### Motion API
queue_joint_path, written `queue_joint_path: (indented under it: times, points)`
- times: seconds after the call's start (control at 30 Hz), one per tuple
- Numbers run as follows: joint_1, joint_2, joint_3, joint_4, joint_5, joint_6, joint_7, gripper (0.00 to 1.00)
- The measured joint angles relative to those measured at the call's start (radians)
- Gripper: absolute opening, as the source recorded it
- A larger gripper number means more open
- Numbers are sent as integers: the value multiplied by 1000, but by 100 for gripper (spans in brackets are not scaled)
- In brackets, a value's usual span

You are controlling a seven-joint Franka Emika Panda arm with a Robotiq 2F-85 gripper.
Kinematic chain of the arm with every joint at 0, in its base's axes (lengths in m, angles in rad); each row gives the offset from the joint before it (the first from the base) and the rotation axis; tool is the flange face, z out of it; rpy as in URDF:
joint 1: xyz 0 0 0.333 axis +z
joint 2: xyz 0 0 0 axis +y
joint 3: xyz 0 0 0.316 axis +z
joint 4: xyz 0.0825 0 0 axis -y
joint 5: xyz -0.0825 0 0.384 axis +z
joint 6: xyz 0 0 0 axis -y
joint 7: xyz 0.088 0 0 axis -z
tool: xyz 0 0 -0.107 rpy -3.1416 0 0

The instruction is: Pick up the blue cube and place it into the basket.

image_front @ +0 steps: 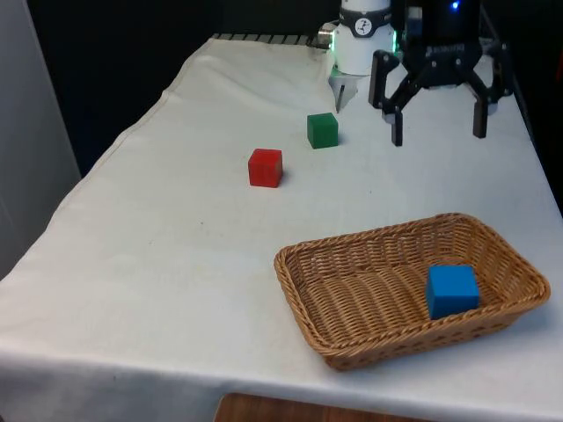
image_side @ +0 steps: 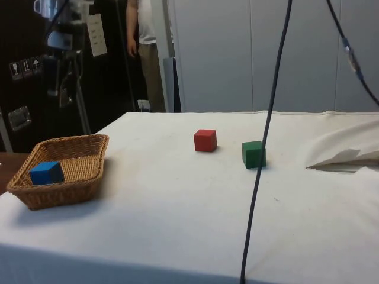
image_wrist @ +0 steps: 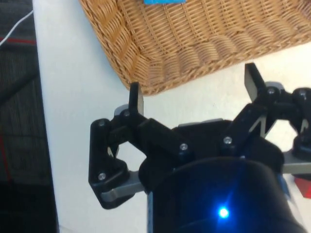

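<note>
My jaws [image_front: 437,124] stand spread wide with nothing between them, both fingertips [image_wrist: 135,95] bare and hanging in the air above the worktop [image_front: 176,264], well clear of the cloth. The spread suits a release: wide enough that a cube would drop free without catching either pad. Nearest to me on the camera side lies the basket [image_front: 310,290], a shallow oblong of woven wicker; in the wrist view its rounded corner [image_wrist: 141,73] sits just beyond my fingertips, so I judge I hang off its far rim and not over its middle. The blue cube [image_front: 452,290] rests flat on the basket floor, close against the long wall farthest from me, upright, apart from my jaws and touching nothing but wicker; the side view shows it [image_side: 47,173] settled low in the basket [image_side: 71,195], below the rim. From how it lies, I take the placing as done, leaving only a retreat to a resting pose. Out to one side of me, the green cube [image_front: 323,130] sits on the cloth roughly level with my jaws, and the red cube [image_front: 265,167] a little farther out; both stand square, apart from each other and well apart from the basket, not called for. Risk noted: little; the rim is low, but the cube sits well inside it. A person [image_side: 145,35] stands beyond the worktop's end.
</note>
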Motion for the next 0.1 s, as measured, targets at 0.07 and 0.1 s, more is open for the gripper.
queue_joint_path:
  times: [0.07,0.1]
  points:
    - [-1,-9,0,-10,0,4,0,100]
    - [-1,-18,0,-21,0,10,0,100]
